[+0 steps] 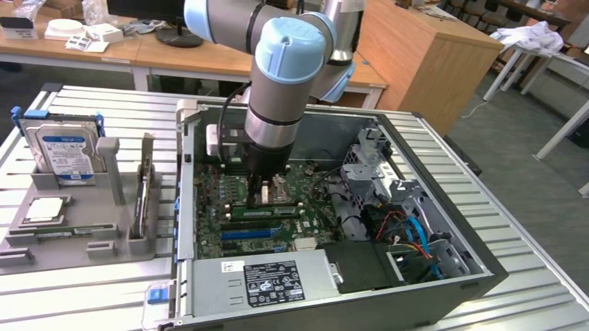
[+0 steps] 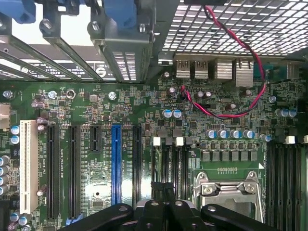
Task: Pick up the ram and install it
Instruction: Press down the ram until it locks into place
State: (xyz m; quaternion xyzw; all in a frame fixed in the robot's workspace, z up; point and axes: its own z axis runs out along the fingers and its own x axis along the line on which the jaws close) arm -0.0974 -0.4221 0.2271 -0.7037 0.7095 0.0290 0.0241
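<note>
1. We see the arm reaching straight down into the open computer case (image 1: 442,276), which lies on its side on a slatted table (image 1: 92,296).
2. The gripper (image 1: 262,192) hangs low over the middle of the motherboard (image 1: 214,189), and its fingers are pressed together.
3. In the exterior view the ram (image 1: 262,211) shows as a long green strip running from the exterior view's left to its right across the board.
4. The ram sits directly under the gripper's tip, on its near side, with the tip over the middle of the stick's length.
5. We cannot tell whether the fingers meet the ram's top edge, but they do not pinch it.
6. The blue expansion slot (image 1: 247,234) lies parallel to the ram, nearer to the camera, and the grey power supply (image 1: 267,279) lies nearer still.
7. In the wrist view the black fingertips (image 2: 154,214) meet right over the row of black memory slots (image 2: 182,163), beside the metal processor socket (image 2: 226,190).
8. To the exterior view's left of the case, well apart from the gripper, a grey tray (image 1: 74,249) holds an upright hard drive (image 1: 65,152).
</note>
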